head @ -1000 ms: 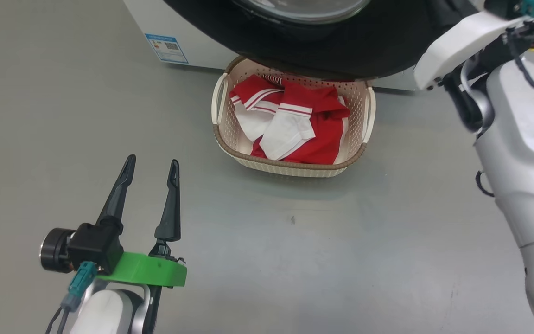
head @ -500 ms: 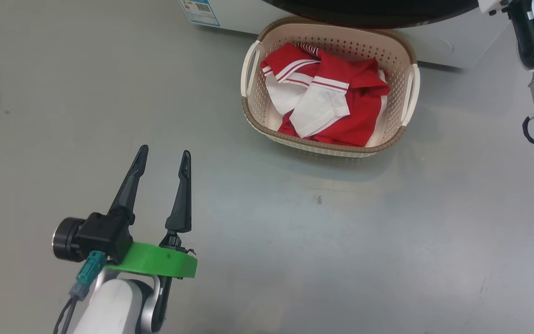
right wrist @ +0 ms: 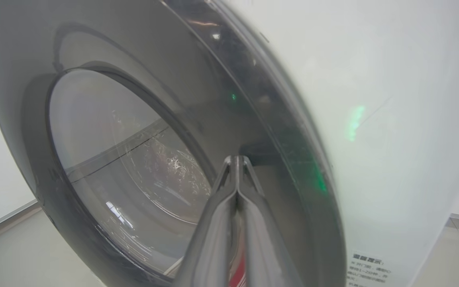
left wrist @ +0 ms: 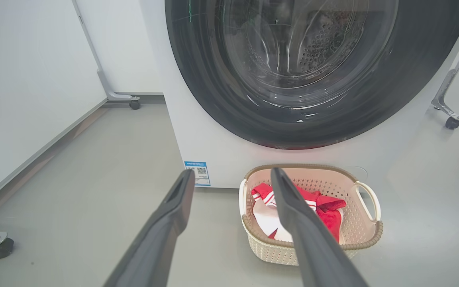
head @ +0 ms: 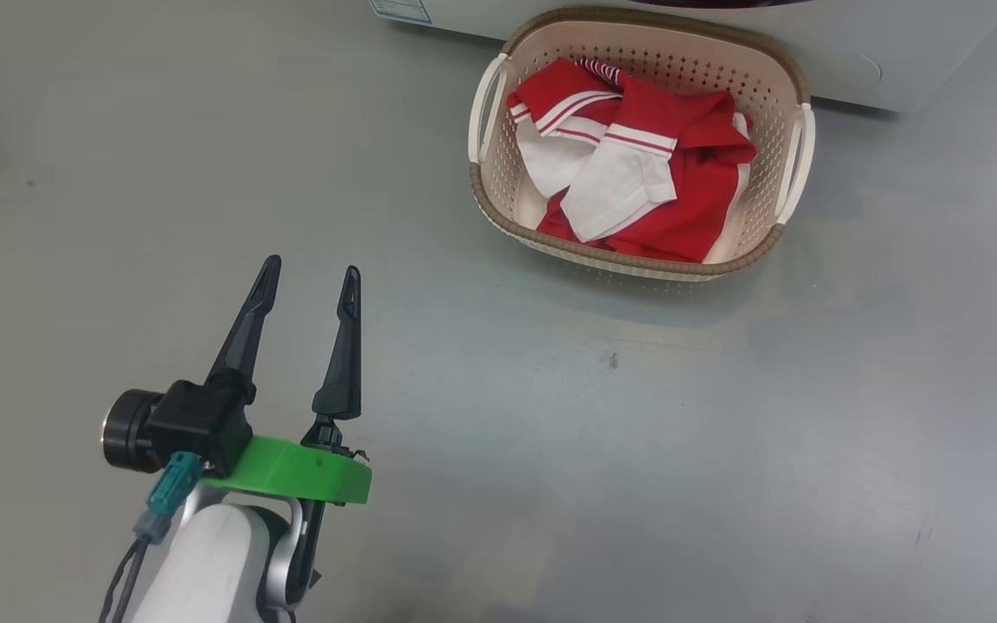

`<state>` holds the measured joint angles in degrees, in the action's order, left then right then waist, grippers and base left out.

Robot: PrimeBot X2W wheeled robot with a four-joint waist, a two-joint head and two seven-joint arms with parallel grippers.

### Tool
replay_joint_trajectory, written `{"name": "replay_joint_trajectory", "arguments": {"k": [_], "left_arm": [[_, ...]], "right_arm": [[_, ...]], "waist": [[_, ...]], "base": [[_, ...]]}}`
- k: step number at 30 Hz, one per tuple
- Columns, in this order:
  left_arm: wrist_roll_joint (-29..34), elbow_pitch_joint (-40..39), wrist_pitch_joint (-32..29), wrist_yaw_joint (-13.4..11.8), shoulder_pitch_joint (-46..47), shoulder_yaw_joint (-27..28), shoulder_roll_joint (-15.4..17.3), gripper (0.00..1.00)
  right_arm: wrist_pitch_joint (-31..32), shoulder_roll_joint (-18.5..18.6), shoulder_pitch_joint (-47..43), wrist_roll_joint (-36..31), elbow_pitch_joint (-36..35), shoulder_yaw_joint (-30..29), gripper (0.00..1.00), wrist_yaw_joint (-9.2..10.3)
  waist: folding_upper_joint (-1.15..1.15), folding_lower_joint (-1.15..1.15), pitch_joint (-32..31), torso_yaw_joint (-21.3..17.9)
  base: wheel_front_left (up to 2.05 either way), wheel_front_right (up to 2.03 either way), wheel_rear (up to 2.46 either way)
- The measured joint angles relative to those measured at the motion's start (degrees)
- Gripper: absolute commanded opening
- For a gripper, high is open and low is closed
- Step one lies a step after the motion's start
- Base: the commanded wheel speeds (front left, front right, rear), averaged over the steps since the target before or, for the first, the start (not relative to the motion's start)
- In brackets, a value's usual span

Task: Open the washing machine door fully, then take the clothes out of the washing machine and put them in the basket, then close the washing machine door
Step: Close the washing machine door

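One heap of bright red soft clothes with white panels and striped trim (head: 637,173) lies inside a small cream plastic basket with perforated sides, a brown woven-look rim and two white handles (head: 689,65). The basket stands on the grey floor (head: 550,433), at the floor's far edge, just beside the foot of a big white front-loading washing machine (left wrist: 221,151). A blue sticker (left wrist: 197,173) sits low on the machine's front, to the left of the basket.

Above the basket, the large round washing machine door with a wide glossy black rim and bulging clear glass (left wrist: 393,91) lies flat or very nearly flat against the machine. The dimpled steel drum shows through the glass, with no red fabric visible inside.

The task looks close to its end: the door has been opened, the clothes are in the basket, and closing the door seems to be the step in hand. Whether the door has latched cannot be told.

The right pincer (right wrist: 235,158) is fully closed, its two dark fingers pressed together and holding nothing, tips at or just off the door's black rim near its outer edge. The left pincer (head: 311,265) is spread wide and empty, hovering over bare floor, well apart from the basket and pointing towards the machine.
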<state>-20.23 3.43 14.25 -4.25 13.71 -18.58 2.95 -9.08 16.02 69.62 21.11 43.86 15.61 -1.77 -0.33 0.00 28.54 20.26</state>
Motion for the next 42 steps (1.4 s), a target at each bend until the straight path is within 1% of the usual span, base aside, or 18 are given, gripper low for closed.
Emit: {"name": "replay_joint_trajectory", "arguments": {"k": [8, 11, 17, 23, 27, 28, 31, 32, 35, 42], "left_arm": [[0.1, 1.5, 0.0, 0.0, 0.6, 0.0, -0.2, 1.0], [0.1, 1.8, 0.0, 0.0, 0.8, 0.1, -0.2, 1.0], [0.4, 2.3, 0.0, 0.0, 0.9, 0.7, -0.2, 1.0], [0.9, 3.3, 0.0, 0.0, 0.9, 1.7, -0.2, 1.0], [1.3, 3.4, 0.2, 0.0, 0.9, 2.2, 0.1, 1.0], [1.3, 3.4, 0.2, 0.0, 0.9, 2.2, 0.2, 1.0], [1.7, 3.9, 0.2, 0.0, 0.9, 2.7, 0.8, 1.0], [1.7, 4.1, 0.2, 0.0, 0.9, 2.8, 0.9, 1.0], [1.7, 4.7, 0.2, 0.0, 0.9, 2.9, 1.3, 1.0], [1.9, 5.9, 0.2, 0.0, -0.5, 3.0, 1.8, 1.0]], "right_arm": [[-1.7, 0.1, 1.1, -0.3, 2.2, 0.6, 0.0, -0.21], [-2.1, -0.1, 1.1, -0.7, 2.9, 1.6, 0.0, -0.97], [-2.9, -2.1, -0.3, -1.1, 4.0, 4.0, 0.0, -2.64], [-4.4, -4.0, -5.4, -0.8, 4.1, 4.8, 0.0, -3.67], [-4.9, -5.0, -8.9, 0.2, 3.0, 4.6, 0.0, -3.78], [-5.0, -5.2, -9.8, 0.4, 2.7, 4.4, 0.0, -4.05], [-5.4, -5.6, -14.0, 1.1, 1.2, 3.7, 0.0, -4.16], [-5.4, -5.7, -15.1, 1.1, 0.8, 3.7, 0.18, -4.21], [-5.4, -6.3, -18.7, 1.8, -0.5, 2.8, 1.0, -4.21], [-5.4, -6.6, -27.3, 2.7, -6.6, -1.0, 1.0, -4.01]], "waist": [[0.0, 0.0, 0.1, 0.2], [0.0, 0.0, -0.2, 0.1], [0.0, 0.0, -1.0, -0.8], [0.0, 0.0, -2.1, -2.5], [0.0, 0.0, -3.2, -3.8], [0.0, 0.0, -3.5, -4.1], [0.0, 0.0, -4.9, -5.5], [0.0, 0.0, -5.4, -5.8], [0.0, 0.0, -6.7, -6.9], [0.0, 0.0, -10.3, -8.9]], "base": [[0.0, 0.0, 0.0], [0.0, 0.0, 0.0], [0.0, 0.0, 0.0], [0.0, 0.0, 0.0], [0.0, 0.0, 0.0], [0.0, 0.0, 0.0], [0.0, 0.0, 0.0], [0.0, 0.0, 0.0], [0.0, 0.0, 0.0], [0.0, 0.0, 0.0]]}}
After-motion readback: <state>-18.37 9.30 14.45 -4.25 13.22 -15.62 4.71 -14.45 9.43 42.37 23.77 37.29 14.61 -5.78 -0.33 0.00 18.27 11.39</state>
